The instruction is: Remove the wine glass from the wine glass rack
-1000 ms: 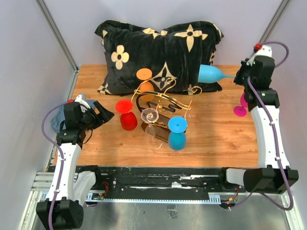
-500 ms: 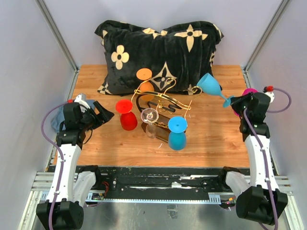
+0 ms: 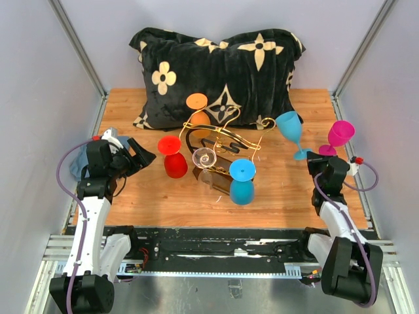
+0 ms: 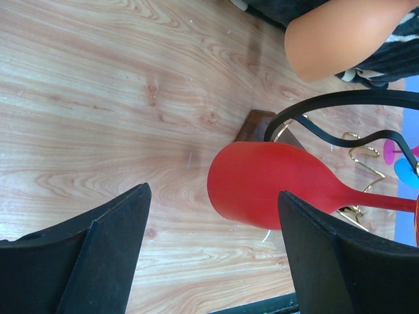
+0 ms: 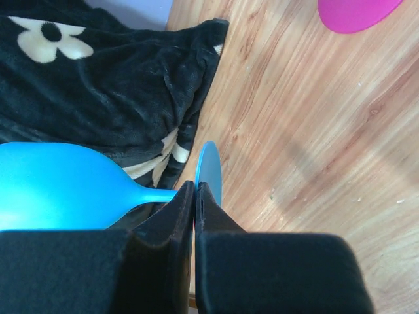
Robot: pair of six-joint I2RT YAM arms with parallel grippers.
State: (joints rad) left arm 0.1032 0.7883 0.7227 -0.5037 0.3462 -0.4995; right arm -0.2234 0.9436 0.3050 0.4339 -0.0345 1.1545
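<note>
Left gripper [image 3: 141, 156]: jaws spread wide, left of the wine glass rack [image 3: 219, 134], facing the red glass [image 3: 174, 163] that hangs there; probably staged for it.
Right gripper [image 5: 195, 186]: right of the rack, pinched on the foot rim of the light blue wine glass [image 3: 289, 124] to keep the bowl upright.
Light blue wine glass: off the rack, apparently being set down.
Magenta glass [image 3: 340, 133]: upright, farther right of the rack.

Light wood-grain table [image 3: 288, 196] beneath both jaws. Plain pale walls [image 3: 196, 16] beyond them; grey corner posts [image 3: 79, 49]. Lighting even.
</note>
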